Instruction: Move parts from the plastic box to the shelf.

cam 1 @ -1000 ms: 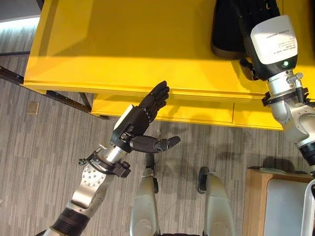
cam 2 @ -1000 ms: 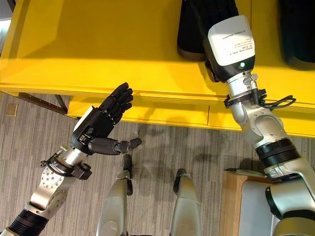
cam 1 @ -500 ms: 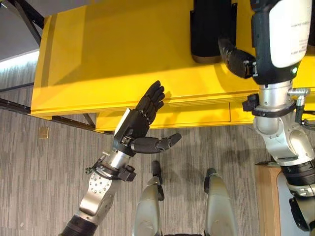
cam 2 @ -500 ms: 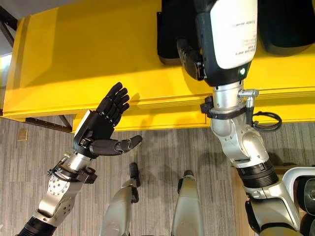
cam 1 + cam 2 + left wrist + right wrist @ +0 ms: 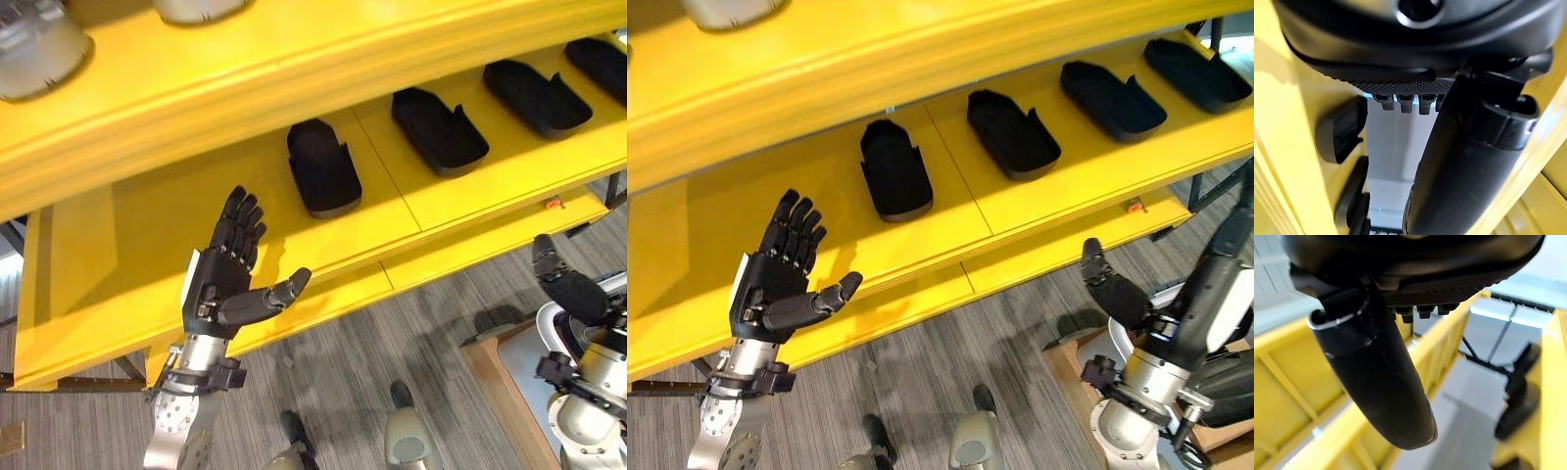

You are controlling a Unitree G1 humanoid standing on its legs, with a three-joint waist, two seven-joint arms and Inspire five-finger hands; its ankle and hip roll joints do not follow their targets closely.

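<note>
- The yellow shelf [image 5: 147,235] carries four black parts [image 5: 323,168] in a row on its lower board, each lying flat and apart from the next
- The left hand [image 5: 223,284] is raised in front of the shelf edge, fingers straight and spread, thumb out, holding nothing
- The right hand [image 5: 1112,289] sits low near the floor, well away from the parts; its fingers are spread

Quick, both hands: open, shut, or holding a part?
Left hand: open, fingers straight, holding nothing, raised before the yellow shelf.
Right hand: open, fingers spread; no part seen in it.
</note>
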